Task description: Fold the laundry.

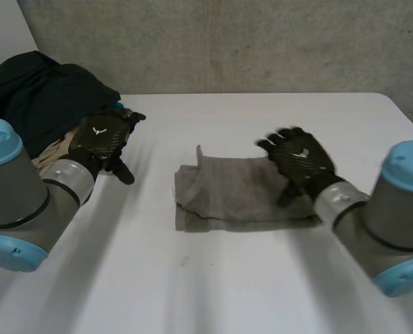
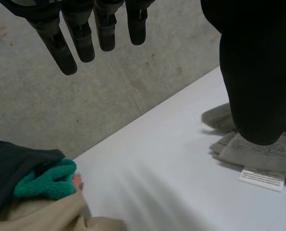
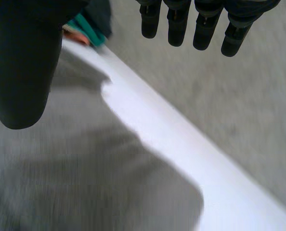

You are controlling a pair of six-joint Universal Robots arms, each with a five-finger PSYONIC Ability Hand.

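Left wrist view shows a white tag (image 2: 262, 178) on the soft grey folded cloth (image 1: 241, 195), center frame in head view; right hand (image 1: 300, 160) over its right end, left hand (image 1: 106, 136) by the dark pile (image 1: 39, 97), both relaxed, empty.

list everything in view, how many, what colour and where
table: 1, white, under everything
wall: 1, grey, behind the table
folded cloth: 1, grey, middle of the table
label: 1, white, at the folded cloth's edge
dark garment: 1 heap, blackish, far left corner
tan garment: 1, beige, under the dark garment
teal cloth: 1, teal, tucked between those two
left robot hand: 1, black, open, by the heap
right robot hand: 1, black, open, over the folded cloth's right end
left arm: 1, grey, blue caps
right arm: 1, same
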